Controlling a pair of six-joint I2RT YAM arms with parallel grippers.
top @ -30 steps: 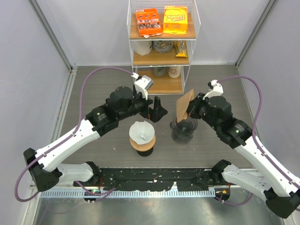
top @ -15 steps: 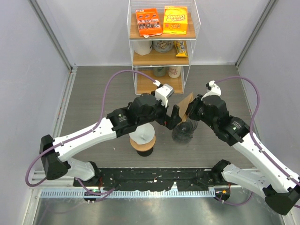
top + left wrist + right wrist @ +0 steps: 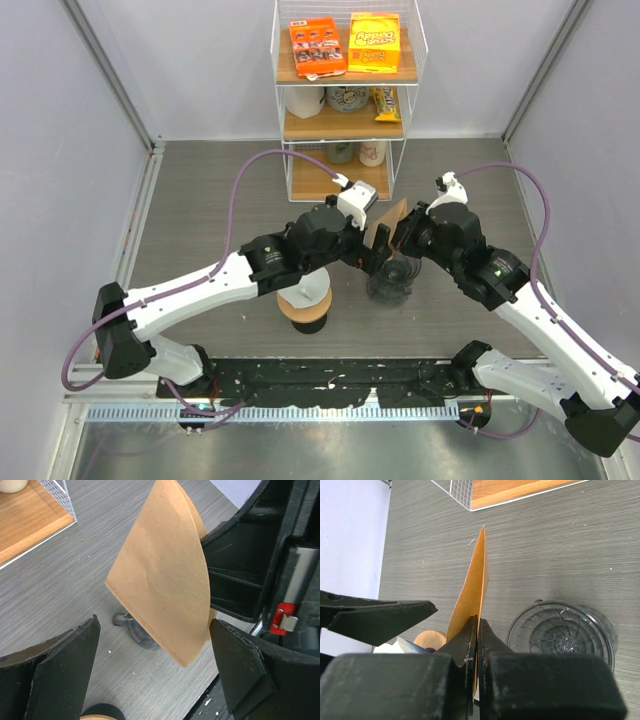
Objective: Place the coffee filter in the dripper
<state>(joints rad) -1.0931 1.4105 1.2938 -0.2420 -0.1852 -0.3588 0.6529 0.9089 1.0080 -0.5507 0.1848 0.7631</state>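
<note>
The brown paper coffee filter (image 3: 384, 222) hangs folded flat in the air, pinched along one side by my right gripper (image 3: 402, 238), which is shut on it. In the right wrist view the filter (image 3: 475, 575) stands edge-on above the shut fingertips (image 3: 477, 625). The clear glass dripper (image 3: 392, 280) sits on the table just below and to the right of it, its ribbed bowl (image 3: 560, 635) empty. My left gripper (image 3: 152, 672) is open, its fingers (image 3: 65, 670) on either side of the filter's lower corner (image 3: 165, 590) without touching it.
A white cone on a round wooden base (image 3: 304, 303) stands left of the glass dripper, partly under the left arm. A wire shelf rack (image 3: 345, 110) with snack boxes and cups stands at the back. Grey walls close both sides.
The left arm has swung right from above the white cone to the filter, its open jaws now straddling it. The right gripper has kept hold of the filter, shifting slightly.
</note>
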